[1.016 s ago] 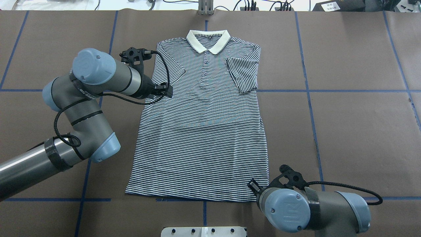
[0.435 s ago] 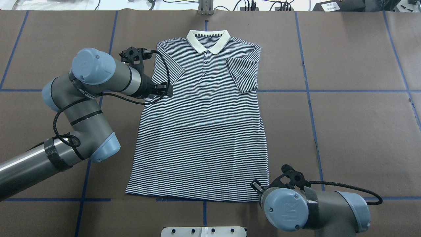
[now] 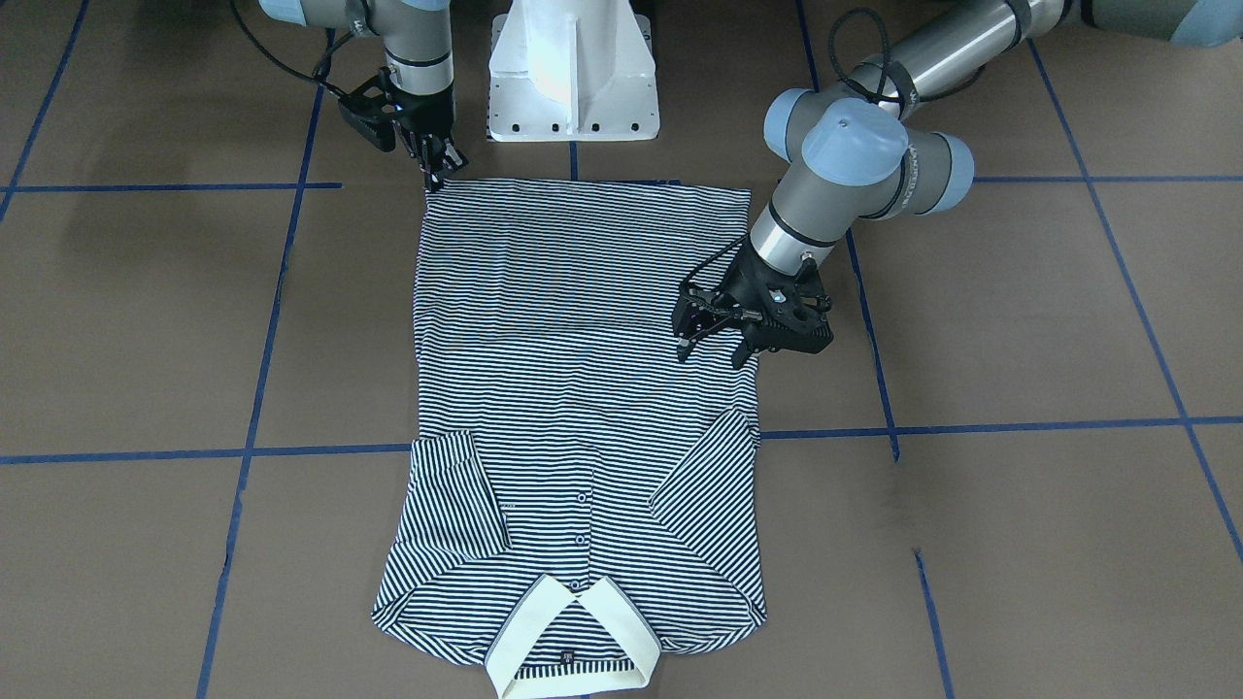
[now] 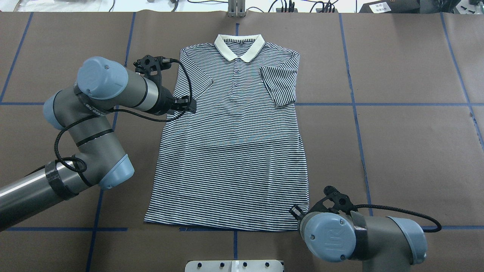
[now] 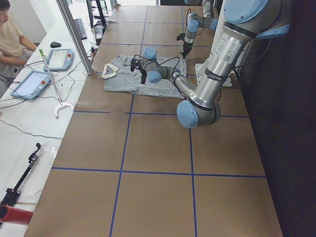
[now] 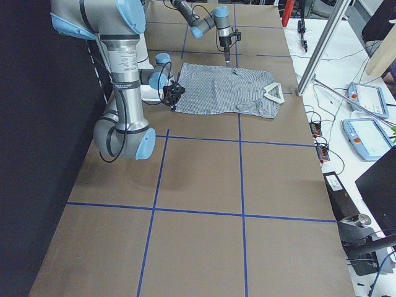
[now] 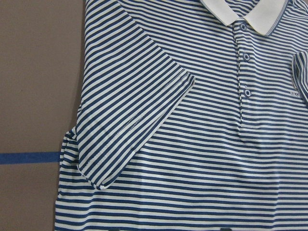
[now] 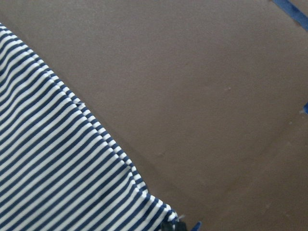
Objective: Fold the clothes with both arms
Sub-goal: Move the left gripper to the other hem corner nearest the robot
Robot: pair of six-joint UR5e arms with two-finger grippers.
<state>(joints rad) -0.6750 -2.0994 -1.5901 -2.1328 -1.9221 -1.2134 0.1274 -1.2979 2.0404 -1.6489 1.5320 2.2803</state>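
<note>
Lying flat and front up on the brown table [image 4: 408, 151], the polo shirt [image 4: 230, 151] is recorded with its collar [image 4: 238, 47] on the side far from the robot. Its hem [image 3: 583, 189] is just in front of the white pedestal base [image 3: 571, 73]. Both sleeves are noted as already turned inward over the chest: the sleeve on the robot's left [image 7: 139, 125] is laid diagonally toward the buttons, and the sleeve on the robot's right [image 4: 280, 85] is laid straight down. The body is not yet folded, and the full length from collar to hem is seen spread out. The task is therefore judged to be at an early stage, with the body folds left to do. The left gripper [image 3: 713, 348] is held at the shirt's side edge just below the folded sleeve, its jaws spread with nothing between them. The right gripper [image 3: 434, 177] is set tips down at the hem corner on the robot's right. Its jaws are closing on the corner. Taking hold of edge and corner for the next fold is judged to be the step in hand. No container is made out in any view, so no contents are entered.
</note>
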